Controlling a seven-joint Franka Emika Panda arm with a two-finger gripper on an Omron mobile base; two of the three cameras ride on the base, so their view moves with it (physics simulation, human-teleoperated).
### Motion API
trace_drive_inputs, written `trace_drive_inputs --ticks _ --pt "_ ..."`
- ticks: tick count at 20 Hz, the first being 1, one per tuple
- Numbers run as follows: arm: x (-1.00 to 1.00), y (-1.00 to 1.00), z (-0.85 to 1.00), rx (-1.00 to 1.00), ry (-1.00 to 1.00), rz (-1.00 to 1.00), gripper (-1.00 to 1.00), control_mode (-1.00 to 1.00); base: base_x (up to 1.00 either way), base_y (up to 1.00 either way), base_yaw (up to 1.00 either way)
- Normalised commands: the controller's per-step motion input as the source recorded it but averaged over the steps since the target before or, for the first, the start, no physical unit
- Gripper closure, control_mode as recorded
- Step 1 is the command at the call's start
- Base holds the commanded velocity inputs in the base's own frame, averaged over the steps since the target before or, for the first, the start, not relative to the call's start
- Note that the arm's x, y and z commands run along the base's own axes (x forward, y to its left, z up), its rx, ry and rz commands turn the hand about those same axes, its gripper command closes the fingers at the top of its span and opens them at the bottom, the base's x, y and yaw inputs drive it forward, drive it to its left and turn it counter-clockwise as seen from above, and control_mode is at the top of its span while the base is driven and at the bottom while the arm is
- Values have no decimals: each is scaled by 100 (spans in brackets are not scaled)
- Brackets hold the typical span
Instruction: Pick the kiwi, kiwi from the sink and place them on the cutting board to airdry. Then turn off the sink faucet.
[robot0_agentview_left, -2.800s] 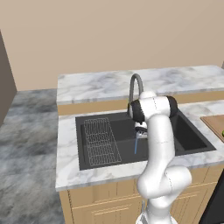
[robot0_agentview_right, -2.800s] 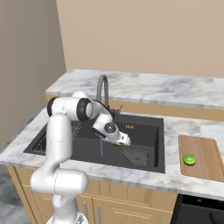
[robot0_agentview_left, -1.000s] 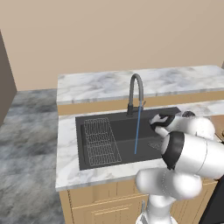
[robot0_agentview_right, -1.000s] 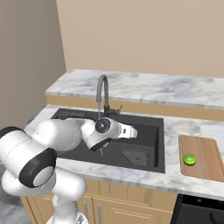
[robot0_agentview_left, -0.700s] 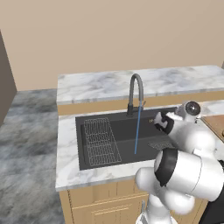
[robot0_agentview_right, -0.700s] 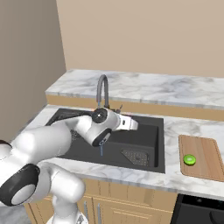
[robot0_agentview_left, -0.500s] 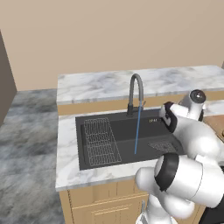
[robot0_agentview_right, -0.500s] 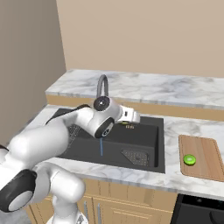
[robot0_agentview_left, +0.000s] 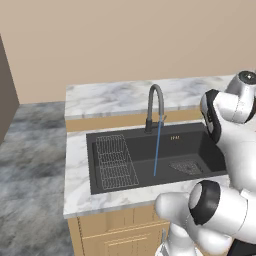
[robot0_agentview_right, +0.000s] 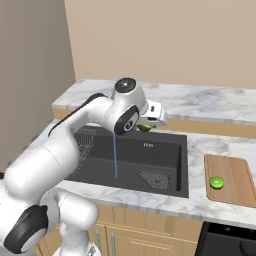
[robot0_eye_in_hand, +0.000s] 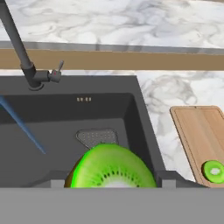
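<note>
While the gripper was raised above the sink, its jaws were clamped on 1 kiwi, cut face toward the hand camera, the fruit sitting low between the dark finger tips. Item 2, the other kiwi, already lay on the cutting board, toward the board's near edge in the right base view. From the hand view the cutting board lay at about 3 o'clock of the held fruit, with a strip of marble counter between it and the basin's right wall. The sink faucet was running, a thin blue stream falling into the basin beside the drain grate; its lever remained to be turned. Step in hand, as judged: carry to the board. To do it well, the fruit probably wanted carrying high enough to clear the basin rim, then travelling toward 3 o'clock, lowering over bare wood at roughly 12 o'clock of the placed kiwi so the 2 would not touch or roll together. Release seemed best delayed until the fruit rested on the board, since a rounded fruit dropped from height could roll off onto the counter.
</note>
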Motion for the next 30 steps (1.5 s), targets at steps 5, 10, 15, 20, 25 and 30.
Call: trace_drive_inputs --ticks 5,10,15,20,25,30 --pt "-87 -6 0 0 -17 0 100 -100 0 0 0" --pt "-90 -10 0 0 -12 0 100 -100 0 0 0" --pt "-33 -46 0 -1 -6 -1 100 -100 0 0 0" --pt "0 -68 0 -1 1 -6 100 -100 0 0 0" --pt "2 -63 0 -1 7 -9 100 -100 0 0 0" --pt "11 -61 0 -2 12 -11 100 -100 0 0 0"
